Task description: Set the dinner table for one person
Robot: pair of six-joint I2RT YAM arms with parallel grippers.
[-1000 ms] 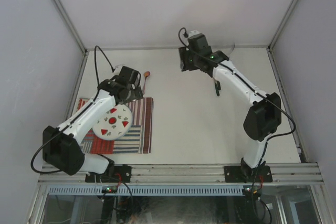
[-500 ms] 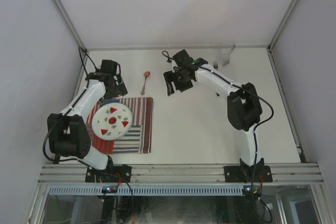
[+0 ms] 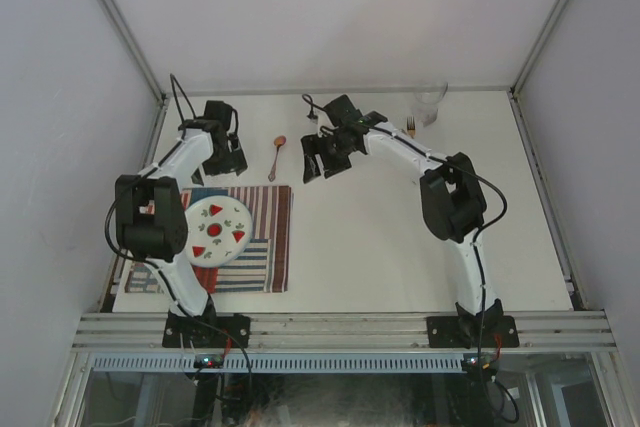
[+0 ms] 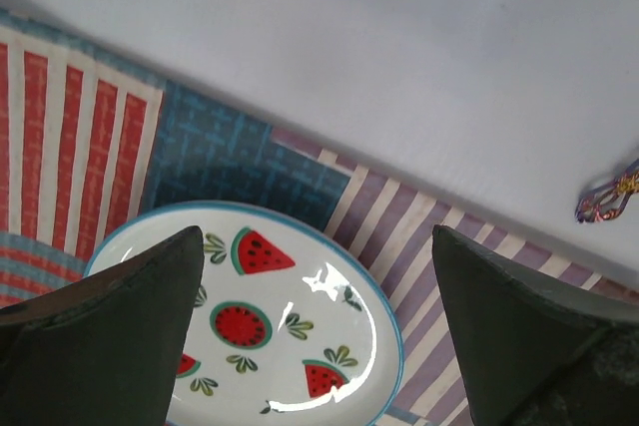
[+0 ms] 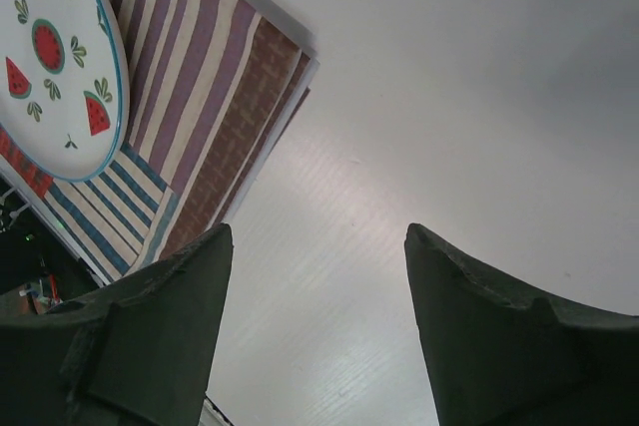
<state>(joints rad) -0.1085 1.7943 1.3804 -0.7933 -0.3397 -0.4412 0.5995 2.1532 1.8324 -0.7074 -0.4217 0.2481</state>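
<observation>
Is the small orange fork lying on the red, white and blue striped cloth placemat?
No, the fork lies on the bare off-white tabletop beside the clear glass at the far edge, apart from the placemat.

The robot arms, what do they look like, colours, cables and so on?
The left arm and right arm share white links, bulky black joint housings and loose black cables looping off them. Their fingers are dark, blunt wedges.
</observation>
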